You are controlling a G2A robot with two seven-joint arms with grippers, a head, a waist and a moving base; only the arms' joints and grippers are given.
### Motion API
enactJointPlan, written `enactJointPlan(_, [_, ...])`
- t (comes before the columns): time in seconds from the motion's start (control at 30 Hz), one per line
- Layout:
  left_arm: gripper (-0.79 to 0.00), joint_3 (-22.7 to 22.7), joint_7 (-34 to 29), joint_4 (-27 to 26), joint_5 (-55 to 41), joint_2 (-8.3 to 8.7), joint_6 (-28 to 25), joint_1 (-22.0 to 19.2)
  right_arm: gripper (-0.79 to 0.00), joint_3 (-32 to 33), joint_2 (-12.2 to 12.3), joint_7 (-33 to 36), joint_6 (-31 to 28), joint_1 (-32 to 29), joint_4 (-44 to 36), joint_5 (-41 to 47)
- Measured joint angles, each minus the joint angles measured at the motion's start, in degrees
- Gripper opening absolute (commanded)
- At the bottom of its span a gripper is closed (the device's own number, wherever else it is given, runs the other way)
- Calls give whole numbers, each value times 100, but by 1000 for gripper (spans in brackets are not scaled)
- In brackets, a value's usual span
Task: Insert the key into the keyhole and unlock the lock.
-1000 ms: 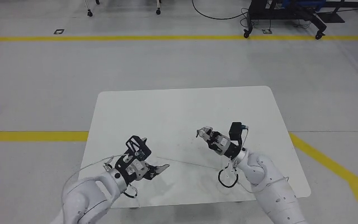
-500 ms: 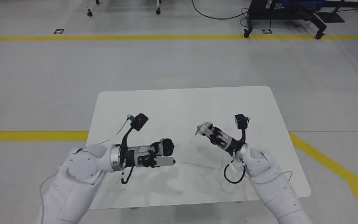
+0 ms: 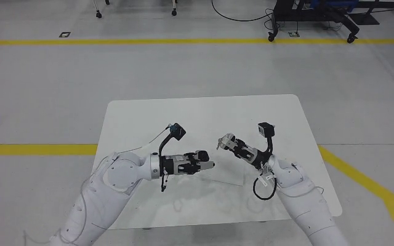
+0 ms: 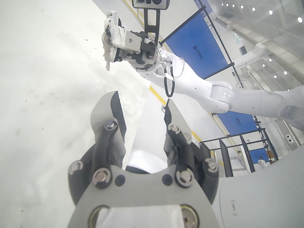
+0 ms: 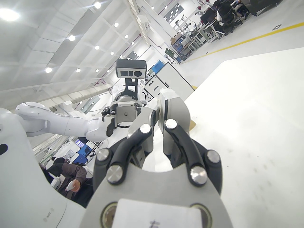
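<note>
- Overhead, the grey-fingered left gripper (image 3: 210,165) hovers over the white rectangular table (image 3: 184,117), fingers spread with nothing between them.
- Facing it (just apart), the right gripper (image 3: 222,143) has its white-wrapped fingertips (image 4: 111,28) pressed together.
- A small pale scrap (image 4: 108,65) dangles from those tips; whether it is the key, I cannot tell.
</note>
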Motion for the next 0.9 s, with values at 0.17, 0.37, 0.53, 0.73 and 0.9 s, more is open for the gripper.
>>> enactJointPlan(0.17, [-462,129,238,78,217,-33,117,-37,-785,-64,5,136,-15,4,-26,89])
enactJointPlan(0.37, [-499,295,403,252,249,-87,140,-141,-785,-137,5,223,7,11,-56,111])
enactJointPlan(0.53, [-576,380,503,368,239,-123,198,-210,-785,-204,-3,255,22,27,-70,79])
enactJointPlan(0.73, [-693,428,615,419,314,-145,245,-222,-785,-239,-1,278,0,34,-65,80])
enactJointPlan(0.9, [-785,404,680,449,316,-146,257,-183,-785,-242,11,301,-16,24,-73,104])
